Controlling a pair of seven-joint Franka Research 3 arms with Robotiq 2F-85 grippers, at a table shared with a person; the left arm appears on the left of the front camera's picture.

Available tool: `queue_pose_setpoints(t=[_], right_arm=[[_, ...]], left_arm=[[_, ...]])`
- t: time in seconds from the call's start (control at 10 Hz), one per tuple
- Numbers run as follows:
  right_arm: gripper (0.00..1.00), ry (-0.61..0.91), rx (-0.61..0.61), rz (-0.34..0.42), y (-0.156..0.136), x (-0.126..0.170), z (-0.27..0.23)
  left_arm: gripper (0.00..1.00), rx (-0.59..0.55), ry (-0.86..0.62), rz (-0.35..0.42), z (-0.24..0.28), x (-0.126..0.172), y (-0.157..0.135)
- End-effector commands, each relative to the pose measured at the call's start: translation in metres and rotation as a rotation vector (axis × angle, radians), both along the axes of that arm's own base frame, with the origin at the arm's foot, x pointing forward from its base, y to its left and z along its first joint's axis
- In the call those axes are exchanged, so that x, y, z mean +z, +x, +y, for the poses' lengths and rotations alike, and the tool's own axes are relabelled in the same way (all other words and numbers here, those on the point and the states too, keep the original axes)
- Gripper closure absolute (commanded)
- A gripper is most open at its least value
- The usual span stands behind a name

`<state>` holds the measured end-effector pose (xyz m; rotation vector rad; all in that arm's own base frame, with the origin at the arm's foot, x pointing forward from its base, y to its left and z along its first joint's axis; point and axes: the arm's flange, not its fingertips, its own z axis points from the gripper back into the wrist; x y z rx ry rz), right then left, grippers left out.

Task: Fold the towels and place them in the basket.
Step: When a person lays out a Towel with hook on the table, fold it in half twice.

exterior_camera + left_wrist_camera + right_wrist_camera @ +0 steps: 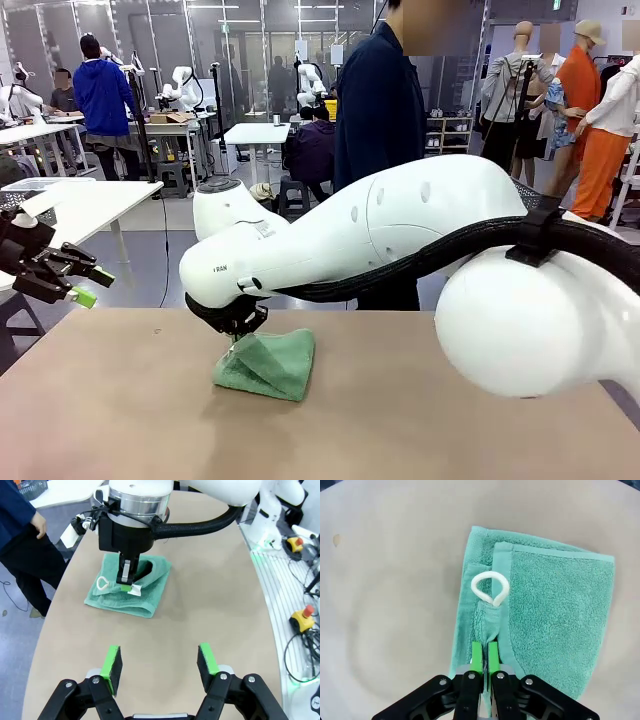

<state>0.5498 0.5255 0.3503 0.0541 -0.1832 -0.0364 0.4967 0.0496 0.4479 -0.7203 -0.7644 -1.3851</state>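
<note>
Green terry towel, plain, with a white loop and a small white label. Table is flat tan-beige, unpatterned. Right gripper is black with bright green pads; left gripper is the same, black with green pads. Robot arm is glossy white with a black corrugated cable. Person's top is dark navy.

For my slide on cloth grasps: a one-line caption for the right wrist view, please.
Right gripper pinching an edge of the green towel, just below its white hanging loop, on the tan table.
</note>
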Motion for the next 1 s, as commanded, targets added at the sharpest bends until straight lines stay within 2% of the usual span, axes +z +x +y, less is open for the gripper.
queue_pose_setpoints(t=[0.0, 0.1, 0.2, 0.5, 0.8, 0.9], right_arm=[[1.0, -0.011, -0.029, -0.027, -0.003, -0.002, 0.008], [0.85, -0.008, -0.034, -0.003, -0.005, -0.005, 0.008], [0.75, 0.007, -0.033, -0.003, -0.008, -0.005, 0.008], [0.45, 0.022, -0.039, -0.051, -0.013, 0.005, 0.001], [0.15, 0.024, -0.004, -0.05, -0.038, 0.053, -0.072], [0.15, 0.042, -0.006, -0.032, -0.049, 0.065, -0.11]], left_arm=[[0.23, -0.001, 0.001, -0.002, 0.001, 0.001, 0.0], [0.23, -0.001, 0.001, -0.002, 0.001, 0.001, 0.0], [0.23, -0.001, 0.001, -0.002, 0.001, 0.001, 0.0], [0.23, -0.001, 0.001, -0.002, 0.001, 0.001, 0.0], [0.23, -0.001, 0.001, -0.002, 0.001, 0.001, 0.0], [0.23, -0.001, 0.001, -0.002, 0.001, 0.001, 0.0]])
